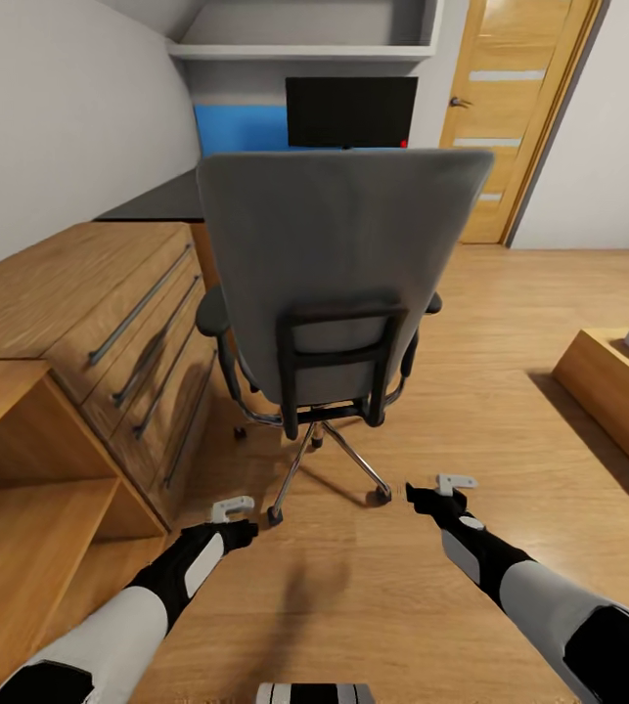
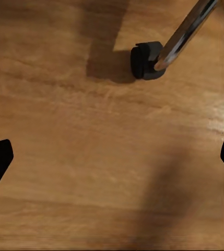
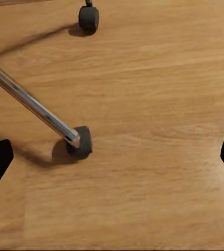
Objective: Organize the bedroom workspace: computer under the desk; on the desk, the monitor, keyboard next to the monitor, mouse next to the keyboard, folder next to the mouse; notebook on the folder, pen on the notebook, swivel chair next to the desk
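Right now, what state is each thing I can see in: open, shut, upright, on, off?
swivel chair: upright on its casters, back turned to the camera, nothing gripping it
monitor: upright on the desk, screen dark
wooden drawer chest: drawers shut
door: shut
left gripper: open, empty
right gripper: open, empty

one swivel chair [image 1: 338, 264], one monitor [image 1: 351, 111], one drawer chest [image 1: 109, 323], one door [image 1: 515, 108].

Even bright light, soft floor shadows, edges stretched
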Available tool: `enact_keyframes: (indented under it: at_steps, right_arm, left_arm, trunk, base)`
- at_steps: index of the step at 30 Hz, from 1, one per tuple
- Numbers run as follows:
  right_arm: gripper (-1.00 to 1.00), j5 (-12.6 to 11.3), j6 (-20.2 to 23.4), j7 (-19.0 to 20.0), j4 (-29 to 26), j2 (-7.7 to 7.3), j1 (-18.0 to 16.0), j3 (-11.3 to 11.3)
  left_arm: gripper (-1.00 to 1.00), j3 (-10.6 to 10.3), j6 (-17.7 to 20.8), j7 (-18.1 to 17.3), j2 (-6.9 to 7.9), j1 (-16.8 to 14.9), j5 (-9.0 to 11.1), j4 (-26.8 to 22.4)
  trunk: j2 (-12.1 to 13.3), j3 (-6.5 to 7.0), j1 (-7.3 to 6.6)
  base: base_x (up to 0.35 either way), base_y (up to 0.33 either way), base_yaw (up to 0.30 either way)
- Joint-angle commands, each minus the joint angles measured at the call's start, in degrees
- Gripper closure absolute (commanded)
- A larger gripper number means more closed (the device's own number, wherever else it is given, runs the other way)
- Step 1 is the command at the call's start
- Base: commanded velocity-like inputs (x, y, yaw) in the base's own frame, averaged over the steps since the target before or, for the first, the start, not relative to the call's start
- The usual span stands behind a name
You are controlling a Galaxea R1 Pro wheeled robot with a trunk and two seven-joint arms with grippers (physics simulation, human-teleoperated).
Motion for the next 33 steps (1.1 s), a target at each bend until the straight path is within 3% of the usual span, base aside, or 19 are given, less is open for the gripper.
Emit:
enact_keyframes:
  at_steps: [1,4,6,11,12,17,18,20,21,22,33]
  right_arm:
    - [-1.00,-0.42,0.82,-0.38,-0.35,-0.28,-0.12,0.06]
    - [-1.00,-0.39,4.59,-0.47,-1.00,-1.67,-1.88,-1.87]
    - [-1.00,-0.39,7.91,-0.51,-1.17,-3.39,-5.45,-3.51]
    - [-1.00,-0.45,10.00,-0.37,-1.27,-5.22,-8.41,-5.84]
    - [-1.00,-0.49,10.22,-0.26,-1.13,-5.52,-8.86,-6.94]
    - [-1.00,-0.53,10.17,-0.15,-0.95,-5.53,-8.99,-7.34]
    - [-1.00,-0.47,10.14,-0.13,-0.96,-5.45,-8.99,-7.37]
    - [-1.00,-0.42,10.12,-0.10,-0.99,-5.34,-8.97,-7.37]
    - [-1.00,-0.33,10.04,-0.08,-1.00,-5.06,-8.92,-7.32]
    - [-1.00,0.40,8.04,-0.07,-1.16,-3.39,-8.44,-7.21]
    - [-1.00,3.52,-0.72,-0.17,-1.13,-1.81,-7.40,-7.17]
  left_arm:
    - [-1.00,-0.43,1.90,0.53,0.09,-0.46,0.62,-0.90]
    - [-1.00,-0.41,6.02,0.57,0.35,-3.50,0.71,-2.27]
    - [-1.00,-0.40,7.73,0.64,0.61,-7.03,0.82,-1.17]
    - [-1.00,-0.21,7.07,0.62,0.66,-9.98,0.89,0.53]
    - [-1.00,-0.16,2.39,0.47,0.76,-10.44,0.96,2.11]
    - [-1.00,-0.20,-6.47,0.22,0.90,-10.66,0.96,8.13]
    - [-1.00,-0.21,-10.21,0.16,0.92,-10.70,0.96,10.76]
    - [-1.00,-0.23,-13.69,0.13,0.93,-10.72,0.94,13.19]
    - [-1.00,-0.28,-16.74,0.11,0.86,-10.74,0.88,15.27]
    - [-1.00,-0.31,-22.41,0.00,0.79,-10.76,0.79,18.07]
    - [-1.00,-0.38,-27.15,0.24,0.91,-10.77,0.71,19.47]
  trunk:
    - [-0.03,-0.28,0.01]
    - [-0.07,-0.94,0.09]
    - [-0.10,-1.38,0.14]
    - [-0.17,-2.49,0.27]
    - [-0.17,-2.49,0.27]
    - [-0.17,-2.49,0.27]
    - [-0.17,-2.49,0.27]
    - [-0.17,-2.49,0.27]
    - [-0.17,-2.49,0.27]
    - [-0.17,-2.49,0.27]
    - [-0.17,-2.49,0.27]
  base:
    - [0.000,0.000,0.000]
    - [0.000,0.000,0.000]
    - [0.000,0.000,0.000]
    - [0.000,0.000,0.000]
    - [0.000,0.000,0.000]
    - [0.000,0.000,0.000]
    - [0.000,0.000,0.000]
    - [0.000,0.000,0.000]
    - [0.000,0.000,0.000]
    - [0.000,0.000,0.000]
    - [0.000,0.000,0.000]
